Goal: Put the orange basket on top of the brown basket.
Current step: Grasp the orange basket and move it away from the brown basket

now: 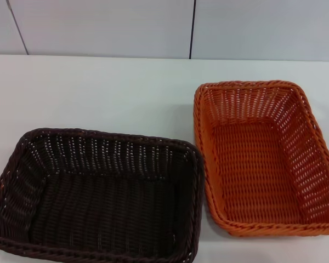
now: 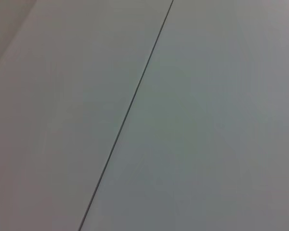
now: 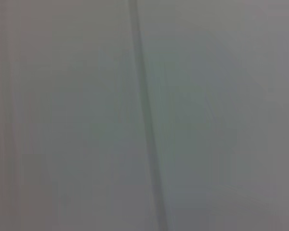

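Note:
The orange basket stands upright and empty on the white table at the right in the head view. The brown basket stands upright and empty at the near left, its right rim close beside the orange basket's left rim. The two baskets sit side by side, not stacked. Neither gripper shows in the head view. The left wrist view and the right wrist view show only a pale panelled surface with a dark seam, no fingers and no basket.
The white table stretches behind the baskets to a pale wall with vertical seams. The brown basket reaches the near edge of the head view, and the orange basket reaches its right edge.

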Controlling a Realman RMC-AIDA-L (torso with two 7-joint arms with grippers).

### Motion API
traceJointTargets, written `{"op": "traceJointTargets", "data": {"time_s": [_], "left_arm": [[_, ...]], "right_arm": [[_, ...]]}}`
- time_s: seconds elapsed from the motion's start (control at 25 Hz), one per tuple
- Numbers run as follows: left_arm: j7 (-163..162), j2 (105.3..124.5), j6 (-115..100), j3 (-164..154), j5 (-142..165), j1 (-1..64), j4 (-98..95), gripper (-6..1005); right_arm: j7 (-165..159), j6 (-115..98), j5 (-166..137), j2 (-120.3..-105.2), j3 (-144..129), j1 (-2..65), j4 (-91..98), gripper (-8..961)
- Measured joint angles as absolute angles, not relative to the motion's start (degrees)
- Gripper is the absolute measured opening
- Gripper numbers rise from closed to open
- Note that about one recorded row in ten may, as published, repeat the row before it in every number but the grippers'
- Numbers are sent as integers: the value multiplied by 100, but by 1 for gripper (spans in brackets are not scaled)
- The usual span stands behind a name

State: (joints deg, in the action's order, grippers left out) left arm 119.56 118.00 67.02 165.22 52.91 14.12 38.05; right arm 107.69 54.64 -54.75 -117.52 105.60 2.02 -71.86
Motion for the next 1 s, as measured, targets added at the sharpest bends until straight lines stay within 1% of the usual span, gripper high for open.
{"op": "traceJointTargets", "data": {"time_s": [0.04,0.08,0.16,0.2,0.24,0.28,0.32,0.36,0.4,0.44,0.48,0.52,0.6,0.68,0.76,0.8,0.84,0.88,0.92,1.0], "left_arm": [[11955,11801,6754,16518,5279,1386,3719,754],[11955,11801,6754,16518,5279,1386,3719,754],[11955,11802,6769,16517,5278,1381,3685,754],[11955,11802,6784,16518,5280,1378,3637,754],[11955,11802,6784,16518,5280,1378,3637,754],[11956,11791,6790,16518,5303,1375,3596,754],[11956,11791,6790,16518,5303,1375,3596,754],[11957,11791,6790,16519,5300,1370,3594,754],[11960,11791,6791,16521,5294,1358,3595,754],[11960,11791,6791,16521,5294,1358,3595,754],[11961,11791,6791,16521,5295,1356,3599,754],[11961,11791,6792,16522,5296,1354,3609,754],[11962,11801,6800,16523,5284,1354,3629,754],[11962,11803,6801,16523,5274,1359,3631,754],[11963,11802,6803,16523,5273,1376,3634,754],[11964,11802,6804,16524,5272,1384,3638,754],[11964,11803,6803,16523,5270,1391,3640,754],[11964,11803,6803,16523,5270,1391,3640,754],[11965,11805,6804,16523,5264,1393,3641,754],[11966,11816,6807,16524,5195,1418,3627,754]], "right_arm": [[10769,5464,-5475,-11752,10560,202,-7186,723],[9730,5731,-6363,-11742,10739,360,-7619,723],[9296,5897,-6713,-11733,10800,454,-7797,723],[8493,6307,-7320,-11689,10905,670,-8031,723],[8493,6307,-7320,-11689,10905,670,-8031,723],[7753,6865,-7829,-11614,11027,942,-8154,723],[7753,6865,-7829,-11614,11027,942,-8154,723],[7448,7182,-8046,-11572,11092,1081,-8175,723],[6983,7805,-8386,-11484,11210,1344,-8163,723],[6983,7805,-8386,-11484,11210,1344,-8163,723],[6620,8441,-8680,-11392,11279,1623,-8126,723],[6620,8441,-8680,-11392,11279,1623,-8126,723],[6273,9384,-8997,-11274,11328,1996,-8082,723],[6177,9972,-9137,-11227,11452,2154,-8053,723],[6167,10230,-9196,-11216,11532,2204,-8045,722],[6156,10639,-9355,-11161,11650,2278,-8047,722],[6156,10639,-9355,-11161,11650,2278,-8047,722],[6157,10747,-9655,-11074,11607,2311,-8081,722],[6157,10747,-9655,-11074,11607,2311,-8081,722],[6224,10747,-10451,-10994,11376,2358,-8109,722]]}}
